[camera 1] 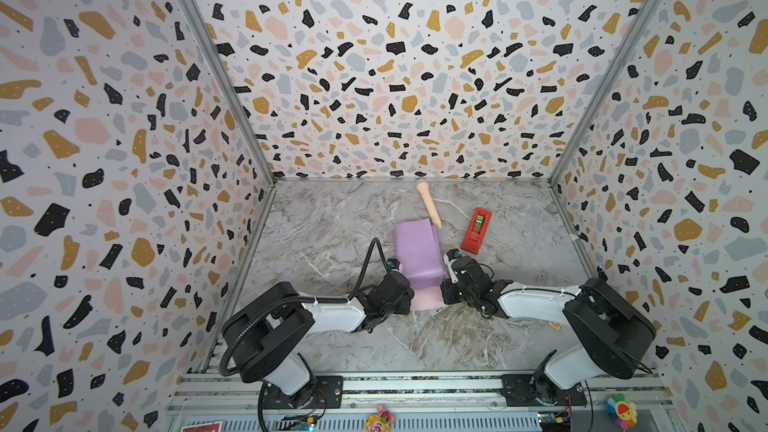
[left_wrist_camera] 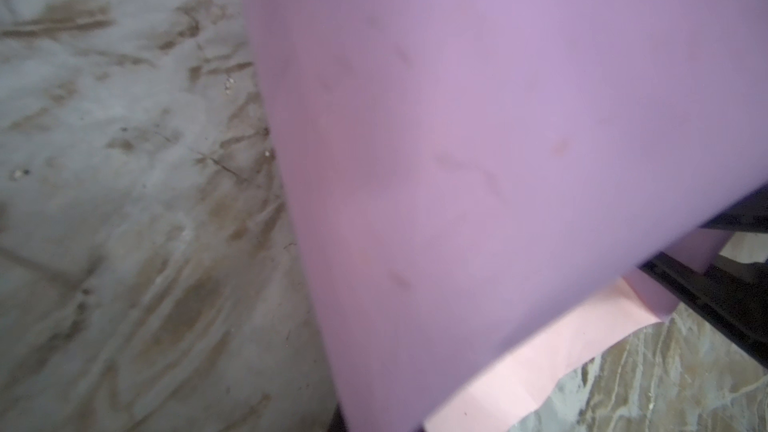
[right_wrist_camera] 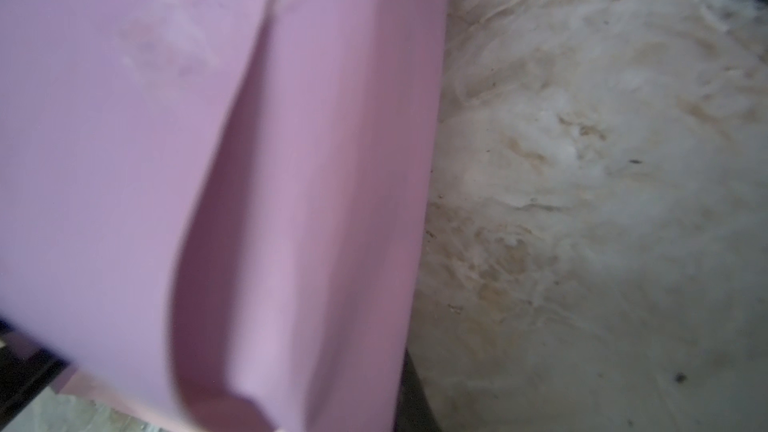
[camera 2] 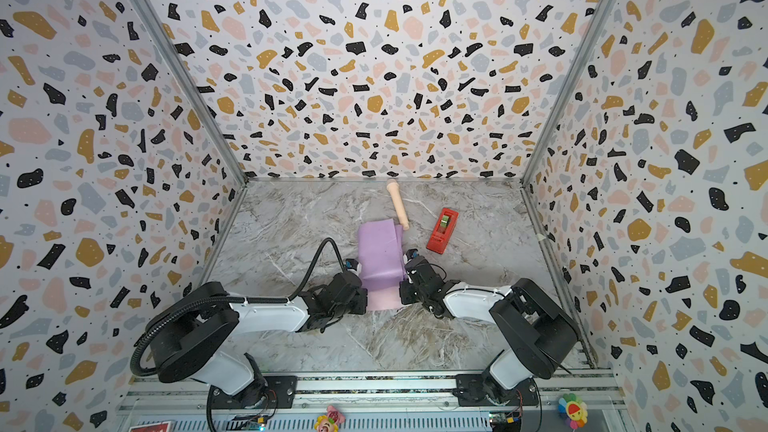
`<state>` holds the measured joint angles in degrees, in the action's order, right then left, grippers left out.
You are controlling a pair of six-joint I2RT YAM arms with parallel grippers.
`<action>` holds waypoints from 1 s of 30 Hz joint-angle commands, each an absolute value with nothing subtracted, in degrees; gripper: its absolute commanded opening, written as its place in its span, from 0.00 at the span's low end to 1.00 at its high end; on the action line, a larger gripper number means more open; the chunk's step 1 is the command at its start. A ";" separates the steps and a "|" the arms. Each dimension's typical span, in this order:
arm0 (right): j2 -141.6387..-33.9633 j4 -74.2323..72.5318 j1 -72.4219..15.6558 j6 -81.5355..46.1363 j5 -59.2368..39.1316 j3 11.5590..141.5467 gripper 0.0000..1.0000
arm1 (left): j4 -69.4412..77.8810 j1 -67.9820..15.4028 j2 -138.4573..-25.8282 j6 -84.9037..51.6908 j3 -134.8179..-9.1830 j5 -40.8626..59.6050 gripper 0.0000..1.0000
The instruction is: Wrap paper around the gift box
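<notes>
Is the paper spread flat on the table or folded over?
Folded over. In a top view the paper shows its lilac face humped upward, with a pink strip flat beneath.

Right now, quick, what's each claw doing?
Left gripper: closed, seemingly pinching the paper at its edge.
Right gripper: at the paper's other edge; cannot tell.

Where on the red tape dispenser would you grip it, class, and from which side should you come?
Grip the red tape dispenser across its narrow width, midway along, coming straight down from above. It lies on the table, long and slim, with bare surface along both long sides, so there is probably room to close on them.
</notes>
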<state>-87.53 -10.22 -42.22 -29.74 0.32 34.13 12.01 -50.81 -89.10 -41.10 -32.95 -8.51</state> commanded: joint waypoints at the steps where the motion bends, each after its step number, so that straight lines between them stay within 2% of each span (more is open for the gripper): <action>1: -87.47 -9.74 -42.14 -30.35 0.79 35.24 0.19 | 12.87 -51.06 -90.09 -41.04 -33.79 -8.90 0.00; 6: -83.33 -7.24 -42.27 -30.77 -0.11 32.50 0.39 | 12.76 -51.05 -90.01 -40.98 -34.12 -8.99 0.00; 11: -80.04 -7.05 -43.15 -33.14 -1.30 28.78 0.42 | 12.57 -50.98 -90.19 -40.73 -34.73 -8.96 0.00; 25: -83.66 -9.01 -43.15 -32.80 -0.22 30.05 0.01 | 11.78 -51.00 -90.22 -40.34 -35.24 -9.21 0.00; 30: -84.56 -8.88 -43.16 -33.07 0.41 30.21 0.00 | 11.82 -51.03 -90.27 -40.19 -35.14 -9.18 0.00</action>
